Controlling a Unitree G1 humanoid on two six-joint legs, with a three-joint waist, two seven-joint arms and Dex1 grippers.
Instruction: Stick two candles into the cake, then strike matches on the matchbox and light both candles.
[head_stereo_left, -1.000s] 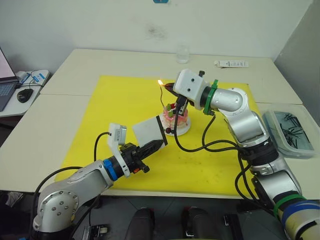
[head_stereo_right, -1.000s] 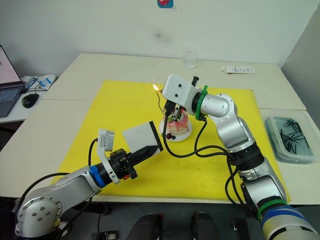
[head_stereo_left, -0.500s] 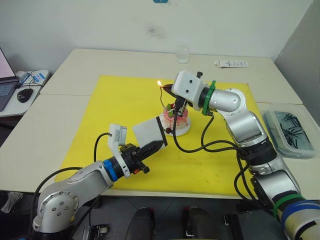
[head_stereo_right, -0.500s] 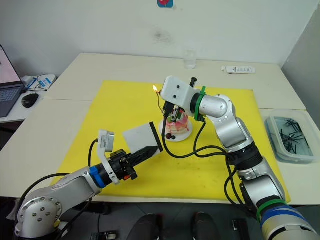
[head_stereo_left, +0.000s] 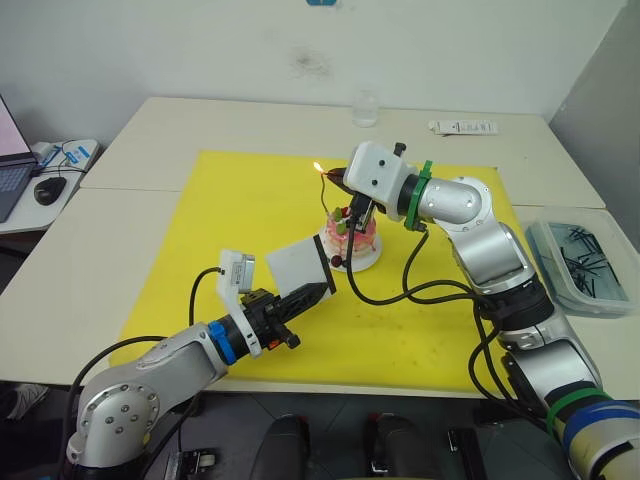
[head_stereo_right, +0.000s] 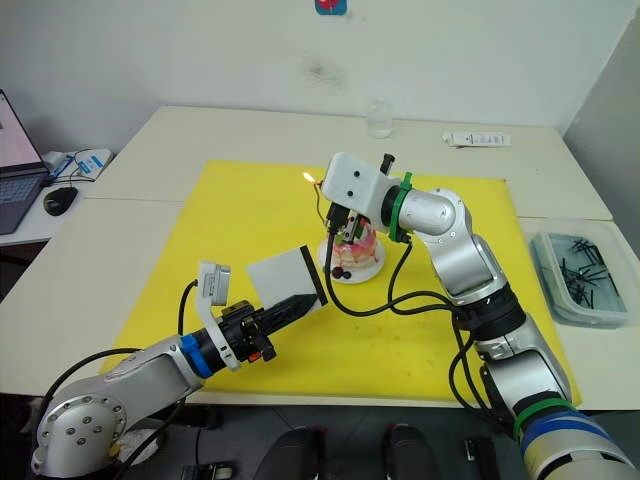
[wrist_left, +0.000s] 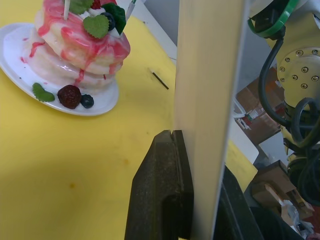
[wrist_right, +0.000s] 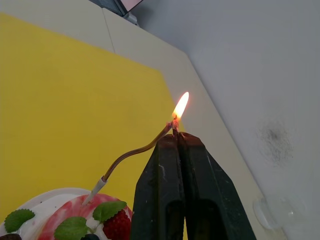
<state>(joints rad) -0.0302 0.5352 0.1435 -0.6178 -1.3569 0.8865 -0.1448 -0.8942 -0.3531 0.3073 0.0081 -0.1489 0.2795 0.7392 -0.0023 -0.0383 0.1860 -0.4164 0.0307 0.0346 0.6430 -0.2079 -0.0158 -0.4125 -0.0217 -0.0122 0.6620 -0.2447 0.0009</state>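
At the far left edge of the head view, a laptop (head_stereo_left: 12, 160) and a black mouse (head_stereo_left: 49, 190) sit on a side desk. Lower left of centre, the left claw (head_stereo_left: 318, 290) is closed on the matchbox (head_stereo_left: 297, 262), holding the white box up off the yellow mat (head_stereo_left: 240, 230) with its black striking strip on the edge facing the cake; in the left wrist view the box (wrist_left: 210, 100) stands edge-on, pinched between the two black fingers (wrist_left: 162, 190). Just right of the box, near the middle of the frame, the cake (head_stereo_left: 352, 236) sits on its white plate (head_stereo_left: 362, 262) on the mat, which covers only the middle of the counter (head_stereo_left: 200, 125). A candle (wrist_right: 135, 152) rises bent from the top of the cake, its tip burning with a small flame (head_stereo_left: 319, 166) at upper centre. The right claw (wrist_right: 176, 142) has its fingers pressed together right at that flame, and whether a match is pinched between them I cannot tell. A short dark match (wrist_left: 160, 80) lies on the mat beyond the plate in the left wrist view. Farther back stands a clear glass (head_stereo_left: 365, 108), with a white remote (head_stereo_left: 462, 127) to its right. At the right edge, a clear tray (head_stereo_left: 580, 265) holds dark sticks.
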